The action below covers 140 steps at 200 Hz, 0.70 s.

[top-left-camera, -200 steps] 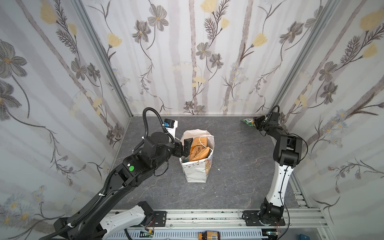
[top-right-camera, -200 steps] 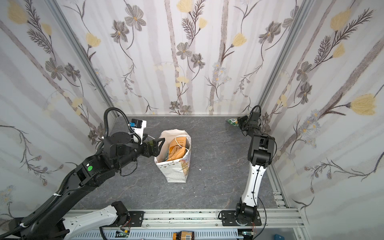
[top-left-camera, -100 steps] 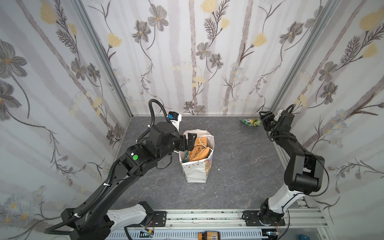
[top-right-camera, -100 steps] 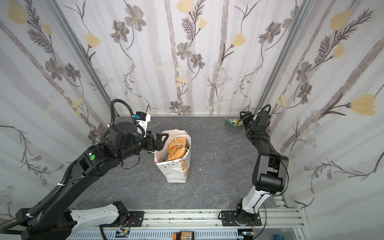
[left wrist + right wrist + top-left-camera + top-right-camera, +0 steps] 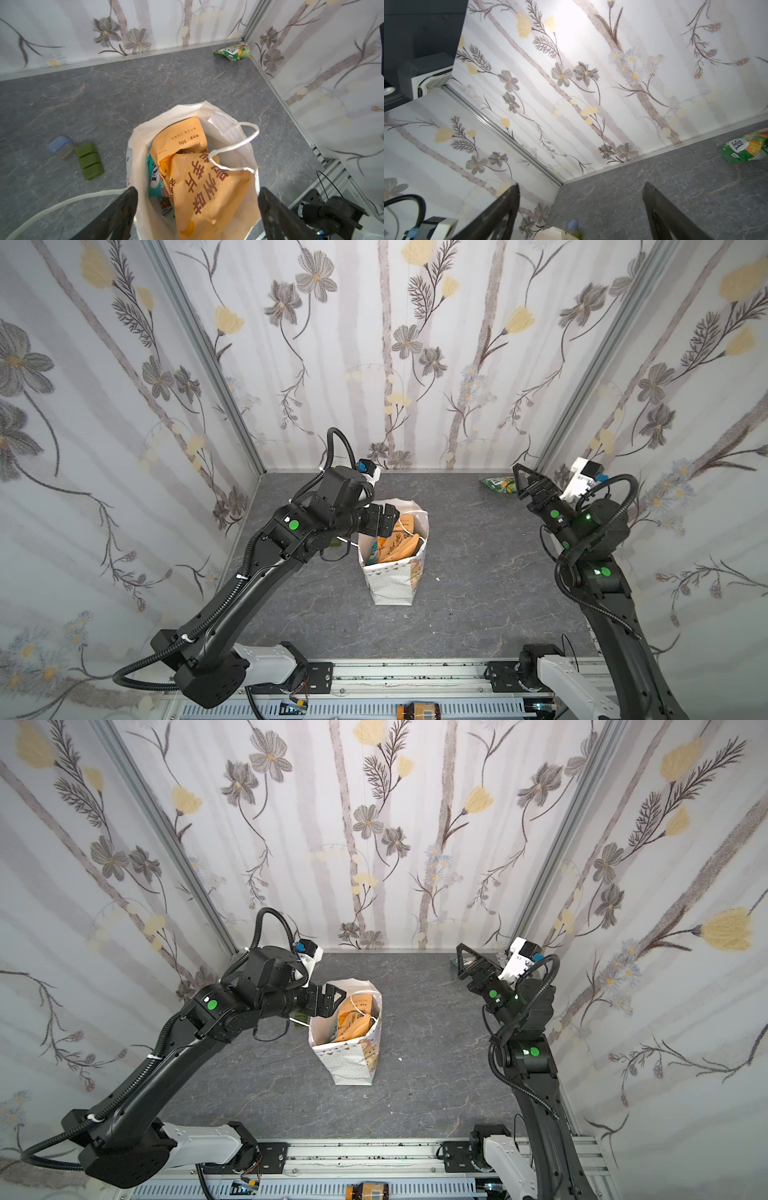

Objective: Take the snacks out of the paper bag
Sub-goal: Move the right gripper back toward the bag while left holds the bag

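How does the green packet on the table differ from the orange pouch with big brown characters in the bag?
Place: the green packet lies flat on the table near the back right corner; the orange pouch stands tilted inside the paper bag.
Size: the orange pouch looks larger than the green packet.
Colour: the green packet is green with yellow-orange print; the orange pouch is tan-orange.
Both are printed snack packs; neither is gripped.

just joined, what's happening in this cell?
A paper bag is being unpacked. The left gripper hangs open over the bag's mouth, above an orange pouch and a teal packet inside. The right gripper is open high above the table, away from a green packet lying on the table in the back right corner.
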Motion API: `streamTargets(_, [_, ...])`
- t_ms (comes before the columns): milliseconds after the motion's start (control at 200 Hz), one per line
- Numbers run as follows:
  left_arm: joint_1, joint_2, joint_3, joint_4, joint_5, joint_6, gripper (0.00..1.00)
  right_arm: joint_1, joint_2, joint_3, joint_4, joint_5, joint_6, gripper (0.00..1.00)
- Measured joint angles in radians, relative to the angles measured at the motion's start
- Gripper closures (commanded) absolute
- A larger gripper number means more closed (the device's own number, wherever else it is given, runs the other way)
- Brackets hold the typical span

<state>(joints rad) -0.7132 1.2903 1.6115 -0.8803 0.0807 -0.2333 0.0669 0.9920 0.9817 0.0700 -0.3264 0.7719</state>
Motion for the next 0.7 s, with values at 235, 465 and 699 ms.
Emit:
streamTargets(235, [0.002, -0.085, -0.079, -0.005, 0.189, 0.108, 0.09, 0.153, -0.137, 0.049, -0.198, -0.022, -0.05, 0.0])
streamTargets(465, [0.002, -0.079, -0.137, -0.006, 0.302, 0.182, 0.11, 0.346, -0.084, 0.168, -0.401, -0.04, -0.107, 0.0])
streamTargets(699, [0.002, -0.051, -0.211, 0.052, 0.28, 0.171, 0.23, 0.55, 0.043, 0.283, -0.551, 0.011, -0.164, 0.0])
